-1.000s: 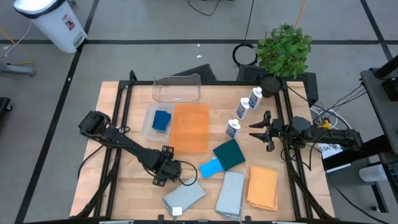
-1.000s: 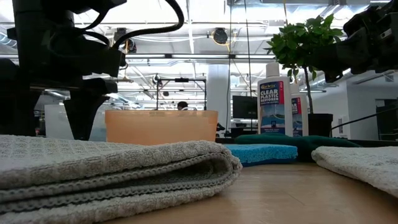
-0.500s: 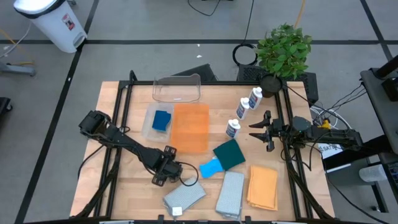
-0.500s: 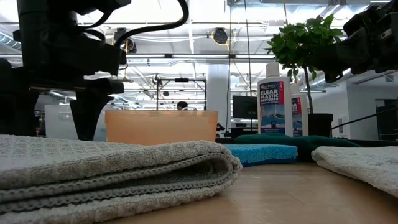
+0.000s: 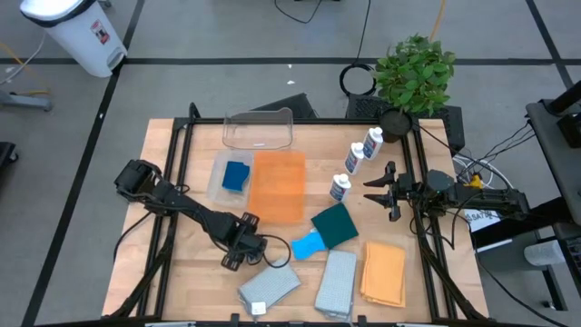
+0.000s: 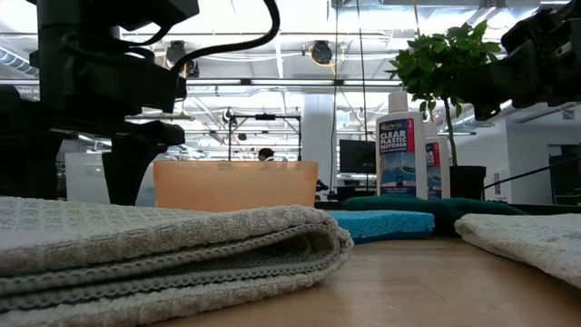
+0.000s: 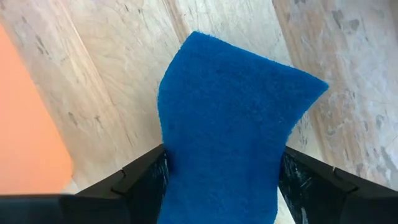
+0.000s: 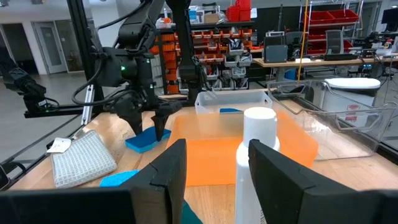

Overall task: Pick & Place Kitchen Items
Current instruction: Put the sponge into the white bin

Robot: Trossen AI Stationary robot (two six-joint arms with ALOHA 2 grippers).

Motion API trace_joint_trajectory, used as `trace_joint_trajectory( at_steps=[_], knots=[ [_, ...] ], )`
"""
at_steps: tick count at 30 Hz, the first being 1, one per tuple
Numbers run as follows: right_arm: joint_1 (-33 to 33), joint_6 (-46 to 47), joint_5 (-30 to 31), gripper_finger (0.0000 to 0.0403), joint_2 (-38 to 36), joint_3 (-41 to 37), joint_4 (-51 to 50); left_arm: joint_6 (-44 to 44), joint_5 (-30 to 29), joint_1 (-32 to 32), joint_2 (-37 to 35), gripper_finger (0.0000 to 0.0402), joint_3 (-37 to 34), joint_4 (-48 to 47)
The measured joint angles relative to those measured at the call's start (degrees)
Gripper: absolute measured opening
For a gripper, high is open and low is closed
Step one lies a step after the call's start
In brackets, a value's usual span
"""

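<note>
My left gripper (image 5: 243, 247) points down at the near-left part of the table. A small blue sponge (image 7: 230, 106) lies between its fingers, hidden under the hand in the high view. The right wrist view shows the sponge (image 8: 142, 140) on the wood beside the orange tray (image 5: 278, 185). My right gripper (image 5: 369, 191) waits level and open at the right edge, short of the nearest white bottle (image 5: 340, 188). A second blue sponge (image 5: 236, 174) sits in a small clear tub. The dark green pad (image 5: 335, 224) and the light blue pad (image 5: 308, 244) lie flat mid-table. My left gripper pinches the blue sponge between its two fingers, one on each of its opposite sides (image 7: 166, 163). The fingers come from above, pointing down. The sponge looks narrower between the fingers than at its free end (image 7: 261, 68). It lies on the table in the right wrist view.
Two grey folded cloths (image 5: 269, 287) (image 5: 337, 282) and an orange cloth (image 5: 383, 272) lie along the near edge. Two more bottles (image 5: 354, 158) (image 5: 372, 141) stand at the right. A clear plastic tub (image 5: 259, 130) and a potted plant (image 5: 415, 73) stand at the far side.
My left gripper has rolled a little about the downward line along which it points, staying over the same spot.
</note>
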Motion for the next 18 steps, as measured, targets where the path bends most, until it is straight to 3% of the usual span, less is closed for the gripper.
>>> trace_joint_trajectory(
  at_steps=[8, 18],
  knots=[
    [0.0, 0.0, 0.0, 0.0146, 0.0, 0.0, 0.0, -6.5, 1.1, 0.3, 0.0, 0.0254, -0.2, -0.2],
    [0.0, 0.0, 0.0, 0.0146, 0.0, 0.0, 0.0, -24.8, -0.3, 0.0, 0.0, 0.0257, -0.3, 1.3]
  ],
)
